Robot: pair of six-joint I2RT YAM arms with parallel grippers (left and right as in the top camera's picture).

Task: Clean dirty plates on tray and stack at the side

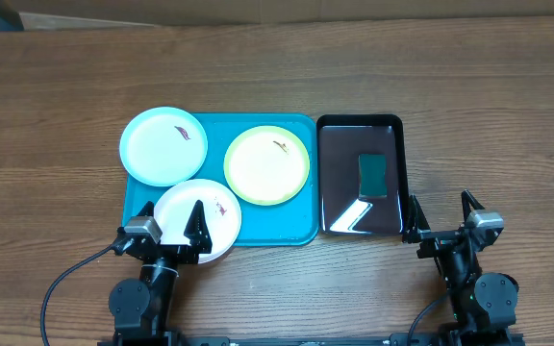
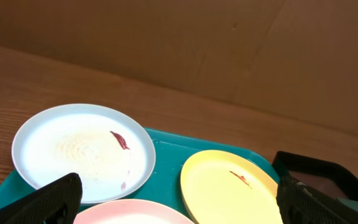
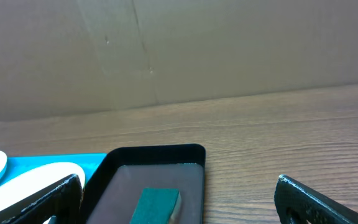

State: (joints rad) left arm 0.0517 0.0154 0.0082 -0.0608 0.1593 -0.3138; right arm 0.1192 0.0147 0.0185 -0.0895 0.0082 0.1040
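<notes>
Three plates lie on the teal tray [image 1: 296, 226]. The light blue plate [image 1: 163, 145] is at its far left corner and overhangs the rim. In the middle right rests the yellow-green-rimmed plate [image 1: 266, 164], and the white plate [image 1: 200, 219] hangs over the tray's near edge. Each carries a small reddish-brown smear. My left gripper [image 1: 173, 216] hovers open over the white plate's near side. In the left wrist view the open left gripper [image 2: 179, 202] faces the light blue plate [image 2: 82, 152] and the yellow plate [image 2: 229, 186]. My right gripper [image 1: 442, 210] hovers open and empty above the table, right of the black tray.
A glossy black tray [image 1: 339, 163] holding a green sponge [image 1: 372, 174] sits against the teal tray's right side. In the right wrist view, the black tray [image 3: 154, 155] and sponge [image 3: 157, 205] lie ahead on the left. Bare wooden table surrounds both trays.
</notes>
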